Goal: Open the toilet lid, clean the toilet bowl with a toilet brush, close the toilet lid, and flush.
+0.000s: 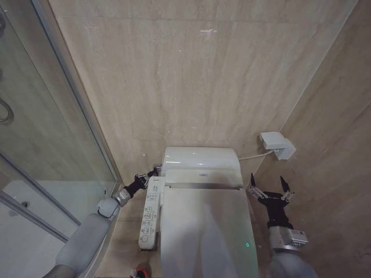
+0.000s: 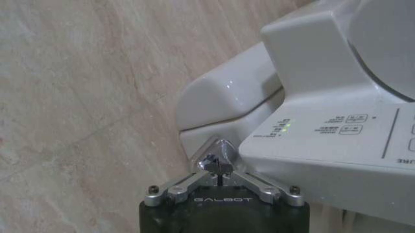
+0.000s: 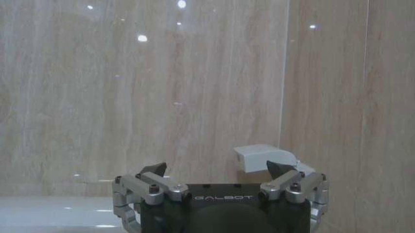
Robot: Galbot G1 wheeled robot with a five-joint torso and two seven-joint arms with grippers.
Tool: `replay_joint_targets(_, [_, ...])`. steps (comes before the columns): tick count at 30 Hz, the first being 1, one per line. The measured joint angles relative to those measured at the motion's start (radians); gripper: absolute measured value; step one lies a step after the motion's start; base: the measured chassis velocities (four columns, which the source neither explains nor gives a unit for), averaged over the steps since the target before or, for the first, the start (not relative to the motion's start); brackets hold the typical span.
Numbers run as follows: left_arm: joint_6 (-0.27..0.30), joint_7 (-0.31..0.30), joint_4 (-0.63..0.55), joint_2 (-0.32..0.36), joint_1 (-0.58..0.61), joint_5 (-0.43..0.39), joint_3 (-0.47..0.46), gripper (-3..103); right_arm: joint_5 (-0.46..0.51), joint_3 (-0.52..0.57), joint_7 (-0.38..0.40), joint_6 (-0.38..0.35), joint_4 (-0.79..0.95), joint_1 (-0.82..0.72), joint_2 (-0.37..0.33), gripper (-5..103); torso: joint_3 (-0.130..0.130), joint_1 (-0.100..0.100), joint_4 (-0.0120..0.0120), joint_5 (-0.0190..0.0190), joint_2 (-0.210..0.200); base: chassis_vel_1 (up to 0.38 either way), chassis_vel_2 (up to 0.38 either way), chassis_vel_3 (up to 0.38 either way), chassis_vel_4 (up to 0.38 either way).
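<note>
The white toilet lid (image 1: pixel 206 231) lies shut, so the toilet bowl is hidden beneath it. My left gripper (image 1: pixel 154 172) is shut, its tips at the far end of the side button panel (image 1: pixel 149 215), by the toilet's rear housing (image 1: pixel 200 159). In the left wrist view the shut left gripper (image 2: pixel 217 166) is at the chrome flush lever on the side of the white housing (image 2: pixel 220 97). My right gripper (image 1: pixel 269 184) hangs open and holds nothing, to the right of the toilet, facing the wall (image 3: pixel 216 169). A bit of the brush's red holder (image 1: pixel 141 270) peeks in at the lower edge; the toilet brush itself is not discernible.
A glass shower enclosure (image 1: pixel 46 116) stands close on the left, hemming in the left arm. A white wall box (image 1: pixel 277 145) (image 3: pixel 263 156) with a cable sits right of the toilet. Beige tiled walls meet in a corner on the right. A green light (image 1: pixel 247 244) glows at the lid's edge.
</note>
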Motion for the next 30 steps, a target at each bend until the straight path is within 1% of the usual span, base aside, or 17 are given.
replay_joint_targets(5, [0.001, 0.000, -0.006, 0.000, 0.006, 0.000, -0.005, 0, 0.000, 0.000, 0.000, 0.000, 0.000, 0.000, 0.000, 100, 0.000, 0.000, -0.0001, 0.0000, 0.000, 0.000, 0.000, 0.000, 0.000])
replay_joint_targets(10, [0.008, -0.004, -0.033, -0.001, 0.033, 0.000, -0.032, 0, 0.000, 0.000, 0.000, 0.000, 0.000, 0.000, 0.000, 100, 0.000, 0.000, -0.0005, 0.0000, 0.000, 0.000, 0.000, 0.000, 0.000])
replay_joint_targets(13, [0.039, -0.016, -0.097, -0.002, 0.105, -0.037, -0.077, 0, 0.000, 0.000, 0.000, 0.000, 0.000, 0.000, 0.000, 100, 0.000, 0.000, -0.0008, -0.0001, 0.000, 0.000, 0.000, 0.000, 0.000])
replay_joint_targets(14, [0.039, -0.016, -0.097, -0.002, 0.105, -0.037, -0.077, 0, 0.000, 0.000, 0.000, 0.000, 0.000, 0.000, 0.000, 100, 0.000, 0.000, -0.0008, -0.0001, 0.000, 0.000, 0.000, 0.000, 0.000])
replay_joint_targets(16, [0.048, -0.020, -0.130, -0.002, 0.169, -0.061, -0.106, 0, 0.000, 0.000, 0.000, 0.000, 0.000, 0.000, 0.000, 100, 0.000, 0.000, -0.0007, -0.0003, 0.000, 0.000, 0.000, 0.000, 0.000])
replay_joint_targets(17, [0.047, -0.020, -0.140, -0.003, 0.202, -0.064, -0.129, 0, 0.000, 0.000, 0.000, 0.000, 0.000, 0.000, 0.000, 100, 0.000, 0.000, -0.0005, -0.0003, 0.000, 0.000, 0.000, 0.000, 0.000])
replay_joint_targets(18, [0.047, -0.020, -0.140, -0.003, 0.202, -0.064, -0.129, 0, 0.000, 0.000, 0.000, 0.000, 0.000, 0.000, 0.000, 100, 0.000, 0.000, -0.0005, -0.0003, 0.000, 0.000, 0.000, 0.000, 0.000])
replay_joint_targets(20, [0.037, -0.021, -0.158, -0.008, 0.258, -0.065, -0.174, 0, 0.000, 0.000, 0.000, 0.000, 0.000, 0.000, 0.000, 100, 0.000, 0.000, 0.0002, -0.0002, 0.000, 0.000, 0.000, 0.000, 0.000])
replay_joint_targets(21, [0.037, -0.021, -0.158, -0.008, 0.258, -0.065, -0.174, 0, 0.000, 0.000, 0.000, 0.000, 0.000, 0.000, 0.000, 100, 0.000, 0.000, 0.0002, -0.0002, 0.000, 0.000, 0.000, 0.000, 0.000])
replay_joint_targets(24, [0.031, -0.030, -0.199, -0.017, 0.317, -0.067, -0.238, 0, 0.000, 0.000, 0.000, 0.000, 0.000, 0.000, 0.000, 100, 0.000, 0.000, 0.0003, 0.0000, 0.000, 0.000, 0.000, 0.000, 0.000])
replay_joint_targets(25, [0.031, -0.030, -0.199, -0.017, 0.317, -0.067, -0.238, 0, 0.000, 0.000, 0.000, 0.000, 0.000, 0.000, 0.000, 100, 0.000, 0.000, 0.0003, 0.0000, 0.000, 0.000, 0.000, 0.000, 0.000])
replay_joint_targets(27, [0.043, -0.074, -0.242, -0.025, 0.350, -0.071, -0.287, 0, 0.000, 0.000, 0.000, 0.000, 0.000, 0.000, 0.000, 100, 0.000, 0.000, 0.0002, -0.0002, 0.000, 0.000, 0.000, 0.000, 0.000])
replay_joint_targets(29, [0.087, -0.172, -0.295, -0.032, 0.375, -0.078, -0.321, 0, 0.000, 0.000, 0.000, 0.000, 0.000, 0.000, 0.000, 100, 0.000, 0.000, 0.0001, 0.0002, 0.000, 0.000, 0.000, 0.000, 0.000])
replay_joint_targets(30, [0.087, -0.172, -0.295, -0.032, 0.375, -0.078, -0.321, 0, 0.000, 0.000, 0.000, 0.000, 0.000, 0.000, 0.000, 100, 0.000, 0.000, 0.0001, 0.0002, 0.000, 0.000, 0.000, 0.000, 0.000])
